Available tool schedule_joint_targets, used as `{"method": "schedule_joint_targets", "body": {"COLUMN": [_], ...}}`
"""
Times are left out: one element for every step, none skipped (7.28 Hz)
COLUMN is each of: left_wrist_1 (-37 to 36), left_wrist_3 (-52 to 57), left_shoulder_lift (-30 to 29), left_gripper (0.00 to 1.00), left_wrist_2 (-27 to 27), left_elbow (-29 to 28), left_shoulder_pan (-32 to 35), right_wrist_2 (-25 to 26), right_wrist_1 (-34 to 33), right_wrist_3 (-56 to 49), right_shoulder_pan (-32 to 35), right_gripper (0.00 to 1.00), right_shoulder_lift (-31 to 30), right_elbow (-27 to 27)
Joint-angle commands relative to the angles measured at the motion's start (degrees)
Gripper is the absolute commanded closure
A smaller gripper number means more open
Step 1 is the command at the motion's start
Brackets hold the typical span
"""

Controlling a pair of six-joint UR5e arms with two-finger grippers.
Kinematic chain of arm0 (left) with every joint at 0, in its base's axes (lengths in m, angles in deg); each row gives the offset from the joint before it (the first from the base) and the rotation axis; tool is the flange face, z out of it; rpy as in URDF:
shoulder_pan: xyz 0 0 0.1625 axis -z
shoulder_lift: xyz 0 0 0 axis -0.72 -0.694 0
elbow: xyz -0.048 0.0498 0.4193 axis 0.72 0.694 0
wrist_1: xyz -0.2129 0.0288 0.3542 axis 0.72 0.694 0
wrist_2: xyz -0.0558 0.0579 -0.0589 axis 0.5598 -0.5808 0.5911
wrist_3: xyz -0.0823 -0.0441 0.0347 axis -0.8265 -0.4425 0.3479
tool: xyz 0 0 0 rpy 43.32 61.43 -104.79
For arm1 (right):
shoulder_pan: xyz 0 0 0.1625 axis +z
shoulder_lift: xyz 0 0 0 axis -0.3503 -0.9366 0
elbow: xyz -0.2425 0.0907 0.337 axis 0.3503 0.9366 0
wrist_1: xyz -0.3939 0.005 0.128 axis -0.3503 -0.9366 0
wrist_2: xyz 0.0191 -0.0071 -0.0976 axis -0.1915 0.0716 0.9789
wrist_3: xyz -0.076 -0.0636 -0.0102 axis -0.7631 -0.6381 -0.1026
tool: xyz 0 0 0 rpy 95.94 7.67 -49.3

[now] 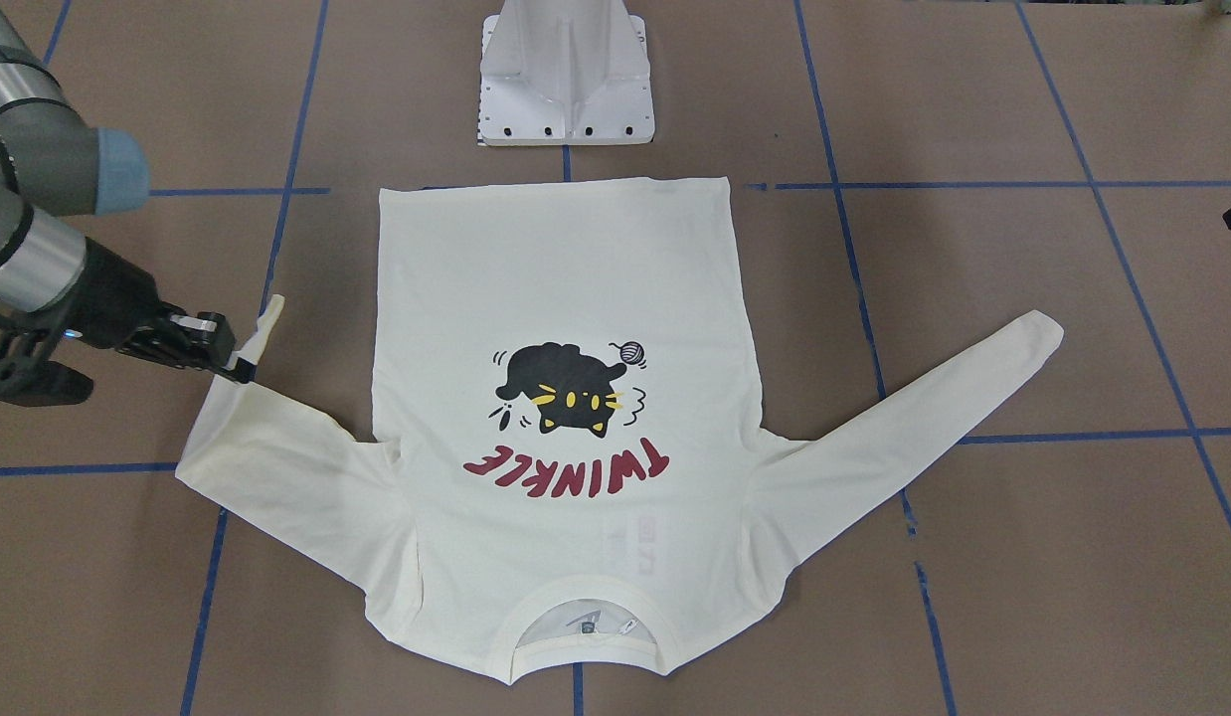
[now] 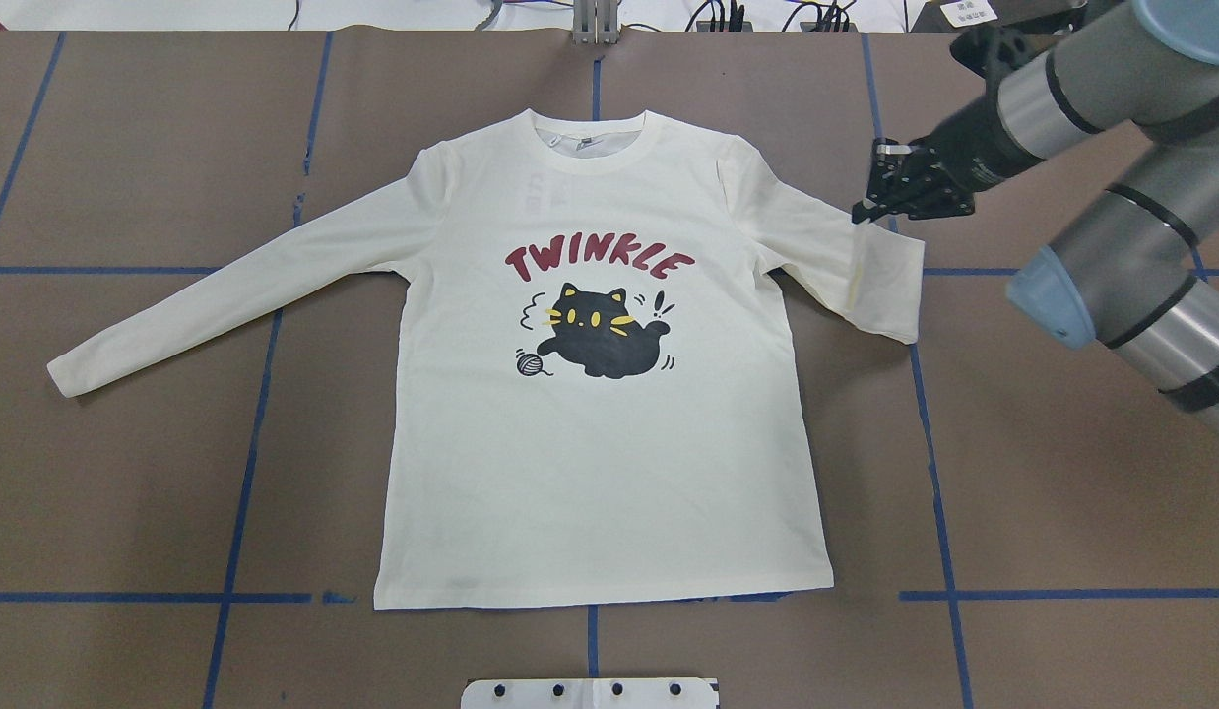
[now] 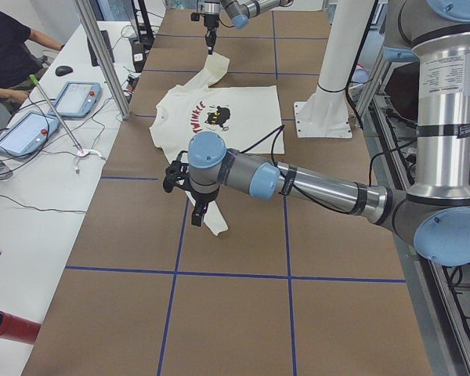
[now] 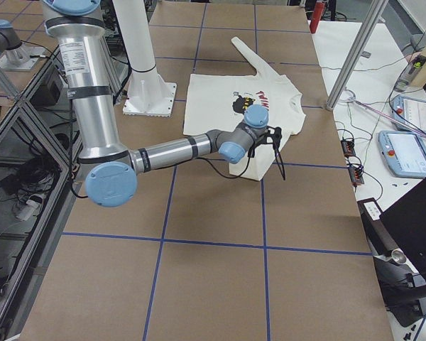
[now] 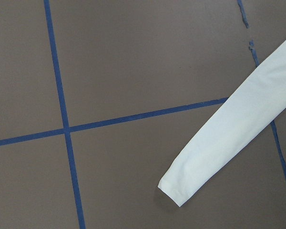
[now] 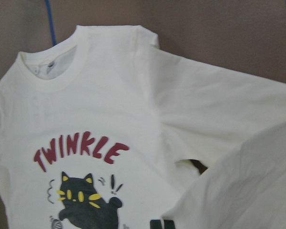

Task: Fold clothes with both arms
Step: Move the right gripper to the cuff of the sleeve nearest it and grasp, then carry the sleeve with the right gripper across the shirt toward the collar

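Overhead exterior view: the black two-fingered right pincer [image 2: 864, 212] is pinching the cuff end [image 1: 264, 320] of one sleeve of the cream-white long-sleeved T-shirt [image 2: 609, 463], holding it raised with that sleeve doubled back beside the shoulder. The T-shirt lies flat and print-up mid-worktop, collar away from the robot, its other sleeve [image 2: 225, 290] stretched straight. The left pincer [image 3: 197, 215] hangs above that outstretched cuff [image 5: 178, 188]. Only a side view catches it, showing it spread wide open.

As I judge it, the pinch holds little cloth, so a quick swing could pull the cuff free and drop it crooked. Dragging low could tug the shoulder and wrinkle the body. With the other sleeve not yet taken, the fold may come out lopsided.

The brown paper-covered worktop [image 2: 1062, 473], gridded with blue tape lines [image 2: 1062, 594], looks matte. A white metal pedestal base [image 1: 566, 89] stands by the hem. A white side bench [image 3: 31, 204] carries tablets [image 3: 77, 98], a person's arm [image 3: 4, 92] beside them.
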Motion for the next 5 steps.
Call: {"method": "schedule_joint_targets", "body": {"left_wrist_1": [1.0, 1.5, 1.6, 1.7, 1.8], "left_wrist_3": [-0.1, 0.0, 0.0, 0.1, 0.1], "left_shoulder_lift": [-0.1, -0.2, -0.2, -0.2, -0.2], "left_gripper": [0.0, 0.0, 0.0, 0.0, 0.0], "left_wrist_2": [-0.1, -0.2, -0.1, -0.1, 0.0], "left_elbow": [0.3, 0.2, 0.2, 0.1, -0.1], "left_shoulder_pan": [0.0, 0.0, 0.0, 0.0, 0.0], "right_wrist_2": [7.8, 17.7, 24.6, 27.8, 31.1], "right_wrist_1": [-6.0, -7.9, -9.5, -9.1, -7.8], "right_wrist_3": [10.0, 11.6, 11.7, 13.0, 13.1], "right_shoulder_pan": [-6.5, -12.5, -17.1, -19.5, -21.7], "right_gripper": [1.0, 1.0, 1.0, 1.0, 1.0], "right_shoulder_lift": [15.6, 21.2, 27.0, 30.7, 34.1], "right_elbow": [0.1, 2.2, 8.4, 15.0, 20.8]}}
